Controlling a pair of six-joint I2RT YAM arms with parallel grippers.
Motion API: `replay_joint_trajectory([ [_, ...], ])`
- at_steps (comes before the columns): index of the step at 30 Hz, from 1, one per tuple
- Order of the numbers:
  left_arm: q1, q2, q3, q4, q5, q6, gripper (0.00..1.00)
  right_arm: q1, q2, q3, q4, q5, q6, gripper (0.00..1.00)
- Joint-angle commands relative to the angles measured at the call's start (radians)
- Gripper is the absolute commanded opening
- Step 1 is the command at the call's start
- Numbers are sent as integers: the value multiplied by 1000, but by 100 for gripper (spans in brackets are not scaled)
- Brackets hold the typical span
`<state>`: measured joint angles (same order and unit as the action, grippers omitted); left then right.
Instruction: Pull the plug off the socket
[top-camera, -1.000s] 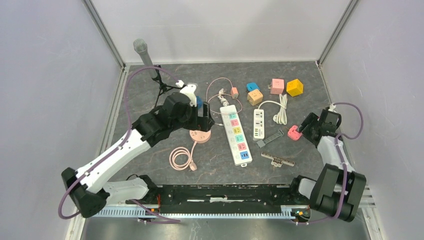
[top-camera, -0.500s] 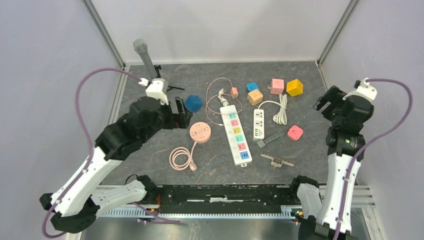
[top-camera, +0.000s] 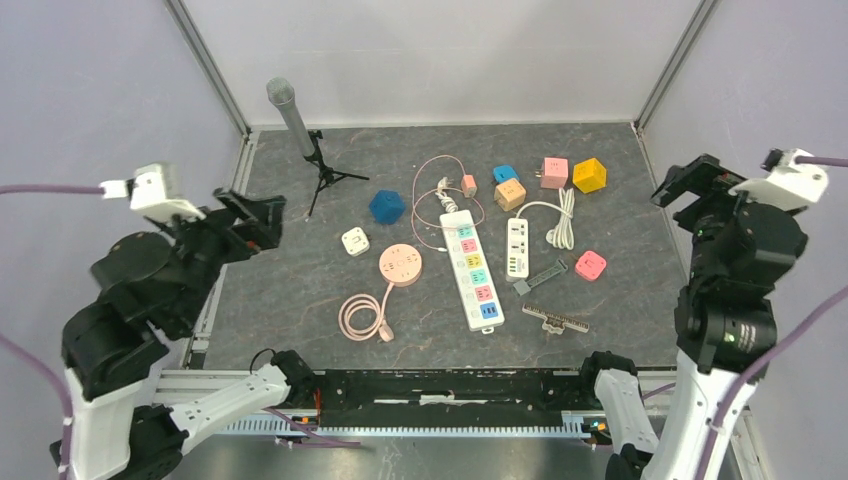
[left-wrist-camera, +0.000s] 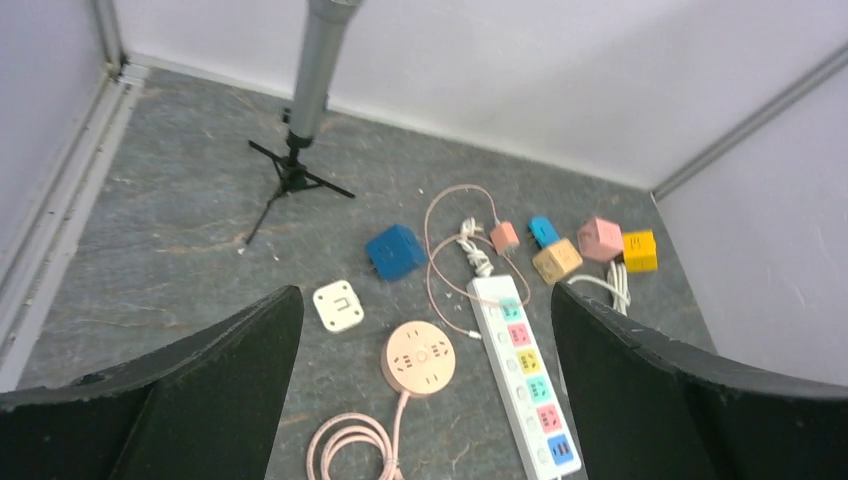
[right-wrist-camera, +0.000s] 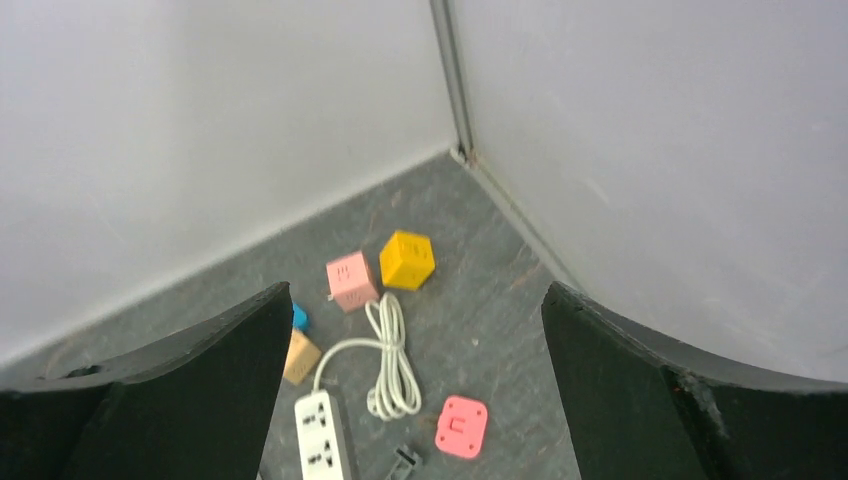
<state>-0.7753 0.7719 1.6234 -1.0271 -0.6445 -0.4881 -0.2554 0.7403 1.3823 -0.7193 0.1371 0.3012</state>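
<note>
White plug (top-camera: 354, 241) lies loose just beside the round pink socket (top-camera: 400, 265), not seated in it. Likely light, rigid, smooth plastic; pinch across its flat sides. Left gripper (top-camera: 262, 212) and right gripper (top-camera: 688, 178) spread wide, empty.

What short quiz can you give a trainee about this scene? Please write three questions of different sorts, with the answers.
1. True or false: the left gripper holds the white plug.
2. Which thing lies closest to the yellow cube? A) the pink cube B) the microphone C) the blue cube
3. How many coloured outlets does the long power strip show?

Key
1. False. The left gripper and the right gripper are both open and empty. The plug lies free beside the round pink socket.
2. A
3. Six
</note>
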Motion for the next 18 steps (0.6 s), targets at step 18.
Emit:
replay_joint_trajectory([
  [18,2,-27,24,-31,-176,22,100,37,-61,151,-5,229,-20,98],
])
